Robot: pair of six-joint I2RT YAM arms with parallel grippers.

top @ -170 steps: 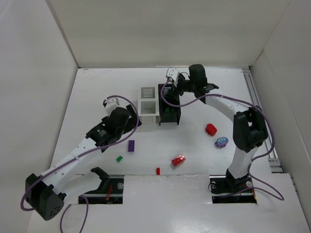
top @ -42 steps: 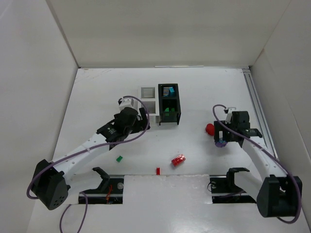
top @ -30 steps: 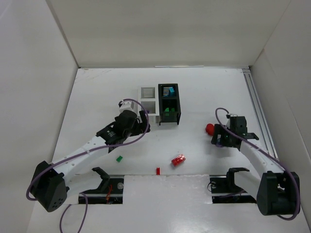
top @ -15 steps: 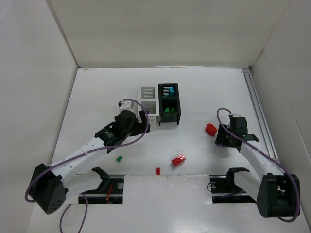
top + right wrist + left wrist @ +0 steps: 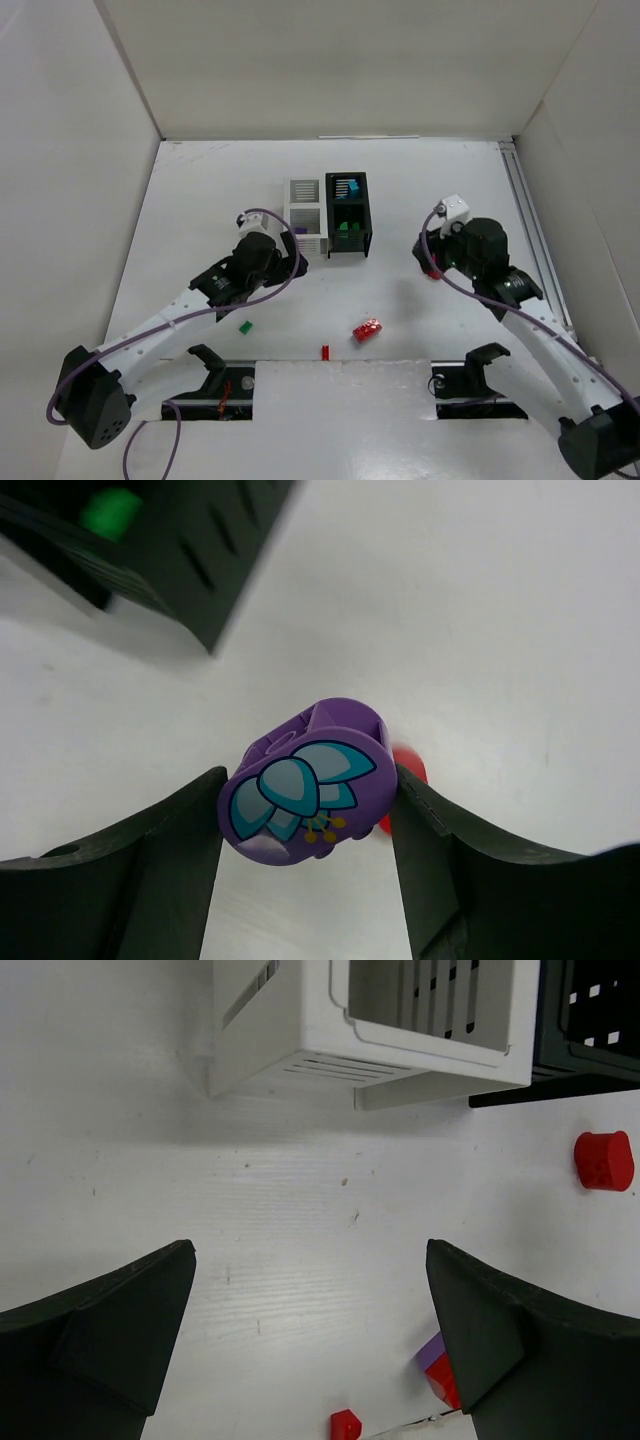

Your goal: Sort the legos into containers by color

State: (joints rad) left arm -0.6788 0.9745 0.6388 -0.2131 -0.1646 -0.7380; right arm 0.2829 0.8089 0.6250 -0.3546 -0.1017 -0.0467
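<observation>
My right gripper is shut on a round purple lego with a teal flower print and holds it above the table. A red round lego lies just behind it. In the top view my right gripper hangs right of the black bin, which holds a cyan lego and a green lego. My left gripper is open and empty in front of the white bin. In the top view my left gripper is by the white bin.
On the table near the front edge lie a small green lego, a red brick and a tiny red piece. The tiny red piece and the red round lego also show in the left wrist view. White walls enclose the table.
My right gripper closed on the purple flower lego, lifted it and moved left toward the black bin, now covering the red round lego. My left gripper drew back slightly from the white bin.
</observation>
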